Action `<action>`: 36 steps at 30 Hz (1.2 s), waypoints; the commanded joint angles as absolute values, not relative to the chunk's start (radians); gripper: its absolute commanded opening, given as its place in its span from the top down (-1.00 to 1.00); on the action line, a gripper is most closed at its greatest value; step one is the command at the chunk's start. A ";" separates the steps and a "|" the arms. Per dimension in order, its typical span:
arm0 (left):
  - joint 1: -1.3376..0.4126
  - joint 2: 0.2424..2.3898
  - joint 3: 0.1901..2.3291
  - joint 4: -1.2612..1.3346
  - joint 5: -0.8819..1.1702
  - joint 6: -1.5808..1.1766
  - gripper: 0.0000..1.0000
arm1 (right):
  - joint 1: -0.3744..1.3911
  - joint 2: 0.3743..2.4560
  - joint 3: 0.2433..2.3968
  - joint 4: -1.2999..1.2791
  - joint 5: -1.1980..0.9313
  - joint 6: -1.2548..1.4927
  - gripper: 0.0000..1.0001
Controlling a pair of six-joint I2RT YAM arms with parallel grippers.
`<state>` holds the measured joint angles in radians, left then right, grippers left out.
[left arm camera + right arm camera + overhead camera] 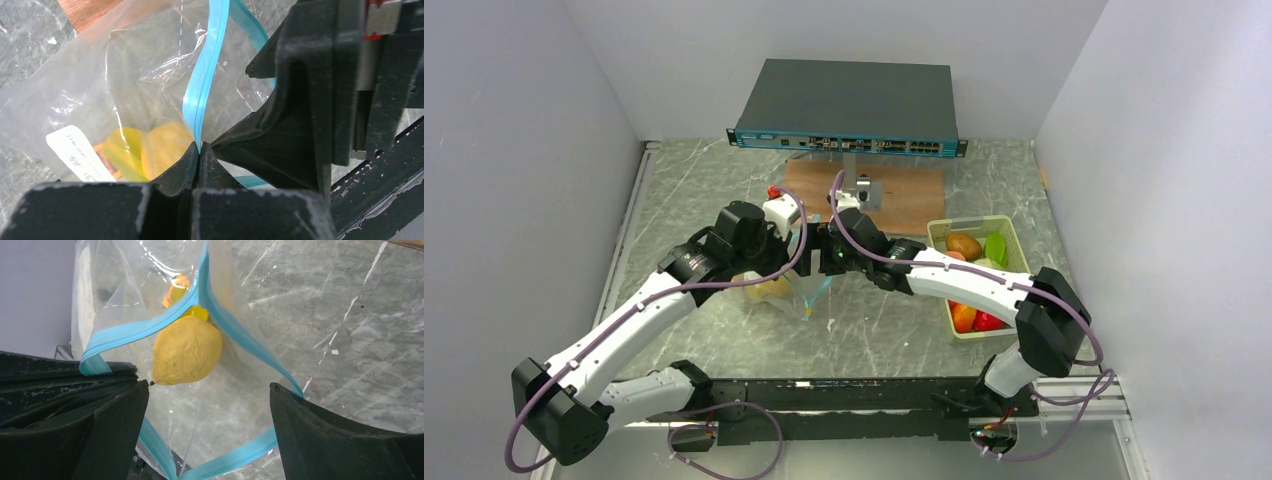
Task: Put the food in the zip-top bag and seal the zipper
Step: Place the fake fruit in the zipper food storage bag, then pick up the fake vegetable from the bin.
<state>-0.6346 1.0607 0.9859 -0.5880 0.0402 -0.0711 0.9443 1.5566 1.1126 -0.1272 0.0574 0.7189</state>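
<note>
The clear zip-top bag (786, 292) lies on the table between my two grippers, its mouth held open. My left gripper (200, 148) (799, 258) is shut on the teal-blue zipper (205, 75) strip of one lip; it shows in the top view. My right gripper (210, 387) is open at the bag's mouth, and its right fingertip (295, 400) touches the other zipper lip (250, 347). A yellow toy fruit (187, 350) lies inside the bag, with an orange piece (176, 290) behind it. More food (964, 245) sits in the tray.
A pale green tray (939, 230) at the right holds brown, green (996, 248), orange (964, 318) and red (990, 322) toys. A small red cap on my left arm shows by a wooden board (904, 195). A network switch (844, 100) stands at the back. Walls close both sides.
</note>
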 commanded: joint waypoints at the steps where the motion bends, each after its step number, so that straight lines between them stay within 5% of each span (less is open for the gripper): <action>1: -0.639 1.068 1.002 -0.564 0.044 -0.069 1.00 | 0.948 1.497 1.164 -0.146 0.081 0.677 -0.84; 13: -0.639 1.102 1.016 -0.588 0.028 -0.071 1.00 | 0.948 1.266 1.124 -0.314 0.187 0.513 -0.77; 27: -0.640 1.094 1.015 -0.585 0.036 -0.071 1.00 | 0.838 0.972 0.921 -0.525 0.787 0.638 -0.89; 36: -0.645 1.086 1.017 -0.591 0.033 -0.071 1.00 | 0.437 0.972 0.783 -0.531 0.581 0.732 -0.98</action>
<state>-0.6357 1.1080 0.9859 -0.6037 0.0292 -0.0715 0.5705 0.9730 0.8181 -0.5079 0.6586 0.6643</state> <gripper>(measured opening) 0.012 0.986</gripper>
